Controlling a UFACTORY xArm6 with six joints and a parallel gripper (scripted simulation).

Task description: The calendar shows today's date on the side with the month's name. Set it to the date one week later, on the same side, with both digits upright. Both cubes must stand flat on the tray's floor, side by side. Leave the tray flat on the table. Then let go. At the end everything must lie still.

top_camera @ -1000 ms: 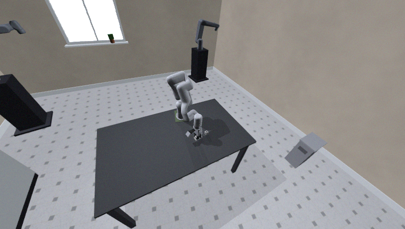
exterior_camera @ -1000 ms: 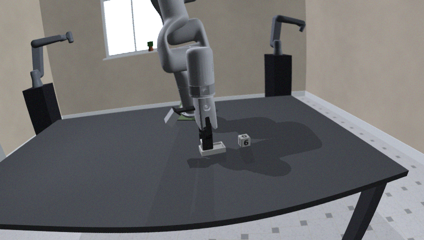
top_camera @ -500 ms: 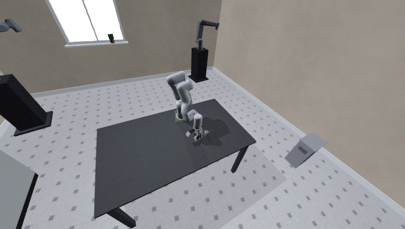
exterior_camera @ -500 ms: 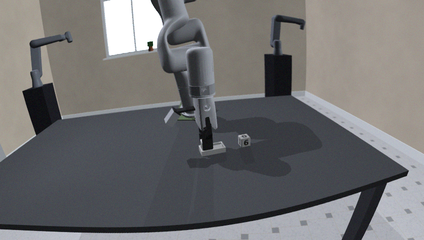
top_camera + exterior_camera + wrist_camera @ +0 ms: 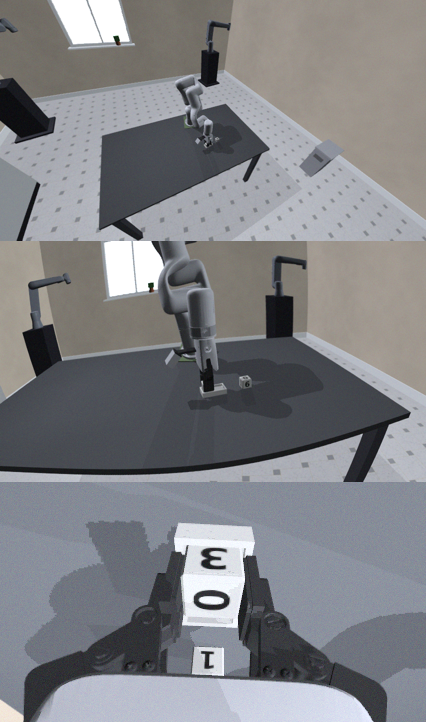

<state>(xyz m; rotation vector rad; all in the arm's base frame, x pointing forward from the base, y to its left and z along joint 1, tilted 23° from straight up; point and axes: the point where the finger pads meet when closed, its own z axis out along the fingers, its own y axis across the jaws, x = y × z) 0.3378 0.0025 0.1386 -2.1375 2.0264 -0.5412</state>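
Observation:
My gripper (image 5: 212, 573) is shut on a white digit cube (image 5: 212, 589). In the wrist view the cube shows a 3 and a 0, with a 1 on the other cube. In the exterior view the gripper (image 5: 207, 383) stands upright with its fingers down in the left end of the small white tray (image 5: 214, 388); the held cube is hidden behind the fingers there. The second white cube (image 5: 245, 381) stands on the table right of the tray, apart from it, showing a 6 on its front and a 0 on top. The top view shows the gripper (image 5: 207, 143) and the loose cube (image 5: 217, 139) small.
The arm's base sits on a green pad (image 5: 185, 358) behind the tray. Black pedestals with grey arms stand off the table at the left (image 5: 41, 348) and right (image 5: 279, 315). The table's front edge (image 5: 209, 463) is far from the tray.

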